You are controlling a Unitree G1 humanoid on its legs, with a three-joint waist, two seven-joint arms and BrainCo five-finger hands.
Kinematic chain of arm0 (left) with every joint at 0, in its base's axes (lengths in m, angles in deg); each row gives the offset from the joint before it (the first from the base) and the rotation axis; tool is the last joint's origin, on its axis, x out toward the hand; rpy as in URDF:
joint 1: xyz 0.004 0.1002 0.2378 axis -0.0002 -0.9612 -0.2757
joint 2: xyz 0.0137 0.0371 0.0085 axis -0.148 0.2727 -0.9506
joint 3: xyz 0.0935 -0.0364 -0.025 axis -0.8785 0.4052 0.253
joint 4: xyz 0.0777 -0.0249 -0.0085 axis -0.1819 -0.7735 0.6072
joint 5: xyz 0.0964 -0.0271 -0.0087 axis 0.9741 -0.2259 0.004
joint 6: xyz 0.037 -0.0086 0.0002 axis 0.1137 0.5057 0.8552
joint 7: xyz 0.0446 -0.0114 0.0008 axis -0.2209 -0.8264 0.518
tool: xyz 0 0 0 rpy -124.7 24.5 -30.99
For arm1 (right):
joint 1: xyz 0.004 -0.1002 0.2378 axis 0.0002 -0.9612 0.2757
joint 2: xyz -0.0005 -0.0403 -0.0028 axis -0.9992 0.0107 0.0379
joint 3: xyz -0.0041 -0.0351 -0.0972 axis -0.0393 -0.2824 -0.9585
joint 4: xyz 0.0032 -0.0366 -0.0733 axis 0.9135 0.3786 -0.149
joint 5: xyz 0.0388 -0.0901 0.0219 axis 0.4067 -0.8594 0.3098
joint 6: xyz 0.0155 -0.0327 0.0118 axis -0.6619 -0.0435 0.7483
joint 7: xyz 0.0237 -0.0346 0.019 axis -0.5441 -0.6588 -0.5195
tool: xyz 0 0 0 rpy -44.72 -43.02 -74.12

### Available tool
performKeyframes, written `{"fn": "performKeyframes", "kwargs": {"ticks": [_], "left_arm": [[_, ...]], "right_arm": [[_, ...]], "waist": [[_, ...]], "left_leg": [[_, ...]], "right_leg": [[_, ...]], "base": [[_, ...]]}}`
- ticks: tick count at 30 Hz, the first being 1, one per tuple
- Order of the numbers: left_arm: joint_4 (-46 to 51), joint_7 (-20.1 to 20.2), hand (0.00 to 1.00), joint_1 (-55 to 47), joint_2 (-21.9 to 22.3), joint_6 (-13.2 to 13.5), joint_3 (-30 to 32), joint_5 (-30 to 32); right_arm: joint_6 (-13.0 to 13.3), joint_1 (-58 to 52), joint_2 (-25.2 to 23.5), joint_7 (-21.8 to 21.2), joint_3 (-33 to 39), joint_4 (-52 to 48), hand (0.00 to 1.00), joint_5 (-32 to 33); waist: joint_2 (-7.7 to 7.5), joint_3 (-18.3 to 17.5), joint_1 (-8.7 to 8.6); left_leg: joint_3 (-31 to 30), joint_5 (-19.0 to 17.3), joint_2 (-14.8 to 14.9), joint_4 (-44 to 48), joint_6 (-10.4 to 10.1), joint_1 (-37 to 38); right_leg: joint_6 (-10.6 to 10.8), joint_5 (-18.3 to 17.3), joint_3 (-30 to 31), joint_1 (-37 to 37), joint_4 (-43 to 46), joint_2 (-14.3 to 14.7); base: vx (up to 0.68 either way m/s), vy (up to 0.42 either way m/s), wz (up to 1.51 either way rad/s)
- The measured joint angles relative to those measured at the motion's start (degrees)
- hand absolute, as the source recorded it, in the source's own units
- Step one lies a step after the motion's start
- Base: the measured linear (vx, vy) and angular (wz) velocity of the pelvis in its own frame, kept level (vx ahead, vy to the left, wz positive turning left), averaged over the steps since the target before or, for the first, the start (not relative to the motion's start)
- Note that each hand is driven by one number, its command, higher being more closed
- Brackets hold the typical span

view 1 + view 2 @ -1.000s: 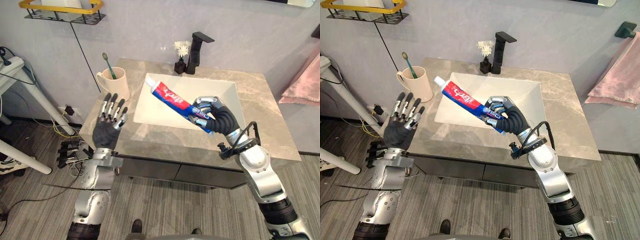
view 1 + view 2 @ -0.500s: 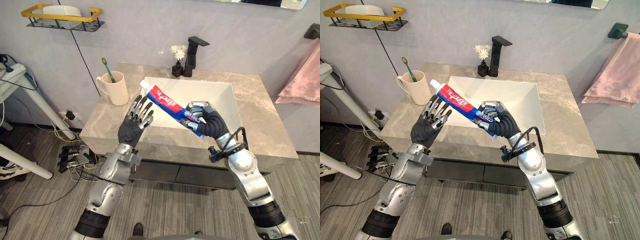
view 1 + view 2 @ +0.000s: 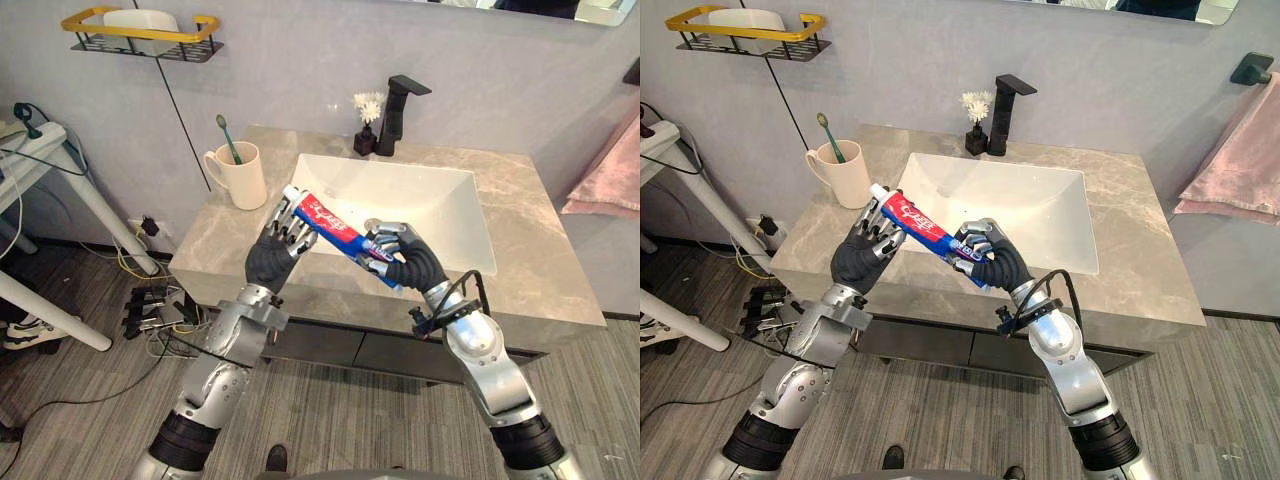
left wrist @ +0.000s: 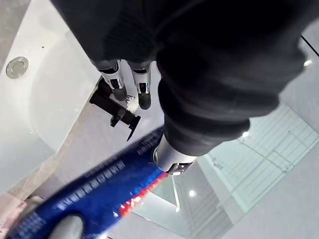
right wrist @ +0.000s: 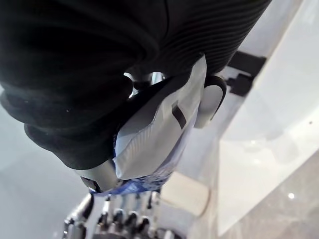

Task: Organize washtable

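Observation:
A red and blue toothpaste tube (image 3: 332, 224) with a white cap hangs slanted above the front edge of the washtable (image 3: 524, 262). My right hand (image 3: 412, 268) is shut on its crimped tail end (image 5: 164, 127). My left hand (image 3: 268, 262) is raised by the cap end, its straight fingers (image 4: 127, 84) touching the tube there. The tube's blue body (image 4: 99, 195) runs through the right hand's grip. A cream cup (image 3: 241, 178) with a green toothbrush stands at the back left of the counter.
The white basin (image 3: 410, 200) is sunk in the counter, with a black faucet (image 3: 398, 105) and a small flower vase (image 3: 366, 130) behind it. A yellow-rimmed wall shelf (image 3: 140, 30) hangs upper left. A pink towel (image 3: 610, 170) hangs at right.
My left hand has moved across from beside the counter to the tube's cap end. My right hand has brought the tube lower and leftward to meet it. The camera has shifted too.

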Motion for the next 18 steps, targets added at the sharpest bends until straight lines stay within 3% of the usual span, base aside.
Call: {"fn": "performKeyframes", "kwargs": {"ticks": [3,9,18], "left_arm": [[0.7,0.0,0.0,-0.4,-0.2,0.0,-0.1,-1.1],[3.7,0.0,0.0,-1.2,-0.7,-0.5,-1.3,-2.8],[5.6,0.0,0.0,-2.4,-1.0,-0.7,-3.4,-7.3]], "right_arm": [[0.2,-0.4,-1.3,0.1,0.2,0.1,1.0,-0.5],[2.3,-2.7,-2.3,0.6,1.4,0.1,1.0,-1.9],[2.7,-4.3,-3.0,0.7,2.3,0.1,1.0,-2.4]], "waist": [[0.03,0.0,-0.89],[0.04,0.0,-1.02],[0.12,0.1,-1.09]], "left_leg": [[0.0,0.0,0.0,0.0,0.0,0.0],[0.2,0.0,0.0,0.0,0.0,-0.1],[0.2,0.0,0.0,0.2,0.0,-0.4]], "right_leg": [[0.0,0.0,0.0,0.0,0.0,0.0],[0.0,0.0,0.1,-0.1,-0.1,0.0],[0.0,0.0,-0.1,-0.2,-0.1,0.0]], "base": [[0.0,0.0,0.0],[0.0,0.0,0.0],[0.0,0.0,0.0]]}}
